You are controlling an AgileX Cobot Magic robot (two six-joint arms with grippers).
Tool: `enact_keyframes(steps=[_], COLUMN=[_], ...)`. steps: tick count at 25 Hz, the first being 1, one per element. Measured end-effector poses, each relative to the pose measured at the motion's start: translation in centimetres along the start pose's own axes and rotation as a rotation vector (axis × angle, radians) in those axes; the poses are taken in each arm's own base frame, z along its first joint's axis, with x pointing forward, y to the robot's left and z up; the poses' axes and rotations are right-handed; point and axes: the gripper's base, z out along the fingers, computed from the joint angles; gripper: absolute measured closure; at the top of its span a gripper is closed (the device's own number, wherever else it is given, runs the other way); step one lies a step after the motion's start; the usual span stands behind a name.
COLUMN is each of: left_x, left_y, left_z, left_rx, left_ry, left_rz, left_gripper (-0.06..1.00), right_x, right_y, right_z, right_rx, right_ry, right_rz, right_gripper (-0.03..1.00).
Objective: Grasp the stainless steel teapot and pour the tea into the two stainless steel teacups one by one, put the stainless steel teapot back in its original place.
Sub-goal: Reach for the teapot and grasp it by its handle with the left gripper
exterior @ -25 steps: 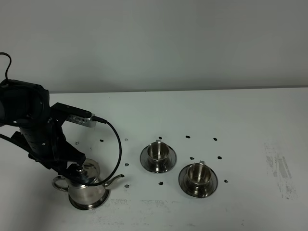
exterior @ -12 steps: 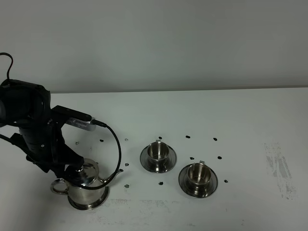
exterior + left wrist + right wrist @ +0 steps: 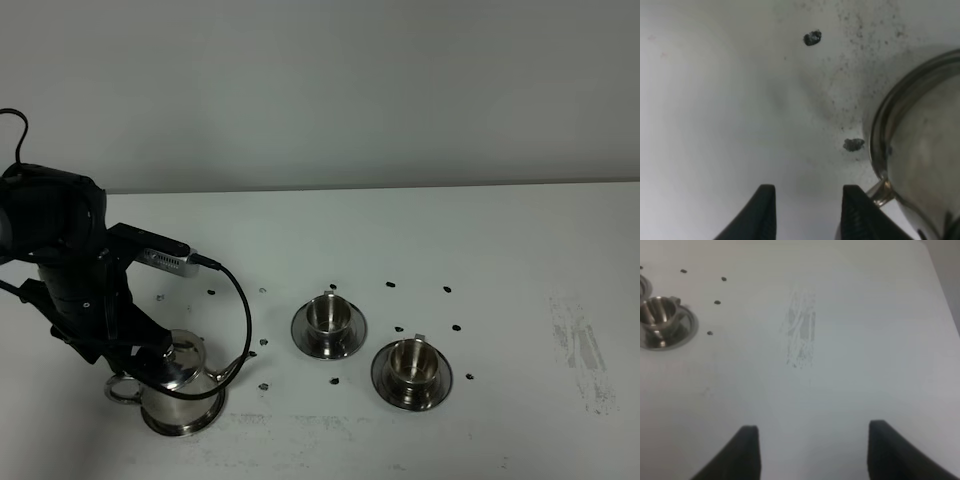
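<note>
The stainless steel teapot (image 3: pixel 182 388) stands on its round saucer (image 3: pixel 205 420) at the front left, with the loop handle (image 3: pixel 120 388) to the left and the spout (image 3: pixel 236 372) to the right. My left gripper (image 3: pixel 807 216) is partly closed on the pot (image 3: pixel 925 150). In the exterior view the left arm (image 3: pixel 75 290) hides the gripper. The two steel teacups (image 3: pixel 328 316) (image 3: pixel 410 363) sit on saucers at the middle. My right gripper (image 3: pixel 815 452) is open over bare table, and one cup (image 3: pixel 655 312) shows far from it.
Small black dots (image 3: pixel 262 384) ring the pot's saucer and the cups; two show in the left wrist view (image 3: pixel 854 145). A grey scuff (image 3: pixel 578 345) marks the table at the right. A black cable (image 3: pixel 240 310) loops from the left arm over the pot.
My left arm has shifted a little left and down, toward the pot's handle side. The teapot has turned a little; the cups have not moved.
</note>
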Motion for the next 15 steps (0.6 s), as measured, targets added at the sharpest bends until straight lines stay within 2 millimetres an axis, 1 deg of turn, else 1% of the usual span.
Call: enact_keyframes(steps=[7, 15], left_x=[-0.2, -0.5], left_y=[0.1, 0.7], left_z=[-1.2, -1.1], left_rx=[-0.008, -0.017], left_ry=[-0.058, -0.099], left_rz=[-0.017, -0.044], left_gripper=[0.57, 0.57], right_x=[0.0, 0.0], right_y=[0.0, 0.0], right_z=[0.0, 0.0], right_rx=[0.0, 0.0], right_ry=[0.0, 0.0], right_rz=[0.0, 0.0], right_gripper=[0.48, 0.48])
